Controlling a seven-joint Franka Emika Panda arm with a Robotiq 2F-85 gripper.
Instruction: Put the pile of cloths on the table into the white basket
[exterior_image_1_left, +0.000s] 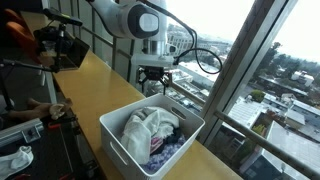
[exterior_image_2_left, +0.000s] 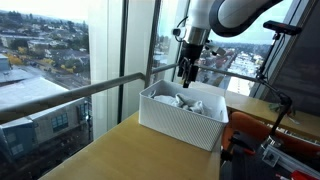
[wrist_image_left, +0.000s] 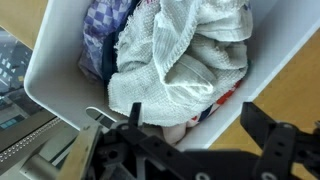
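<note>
The white basket (exterior_image_1_left: 118, 138) stands on the wooden table in both exterior views, its wall also showing here (exterior_image_2_left: 180, 122). Inside lies a pile of cloths (exterior_image_1_left: 152, 130): a white knitted one on top, a purple-checked one and a red-patterned one beneath, also seen in the wrist view (wrist_image_left: 185, 55). My gripper (exterior_image_1_left: 153, 82) hangs above the basket's far end, also visible in an exterior view (exterior_image_2_left: 187, 72). In the wrist view its fingers (wrist_image_left: 190, 135) are spread wide and hold nothing, above the basket's rim (wrist_image_left: 60, 80).
The wooden table (exterior_image_2_left: 130, 155) runs along a large window with a railing (exterior_image_2_left: 70, 95). A camera on a stand (exterior_image_1_left: 58, 45) and some items (exterior_image_1_left: 30, 115) are at one side. Cables and equipment (exterior_image_2_left: 270, 145) lie beside the basket.
</note>
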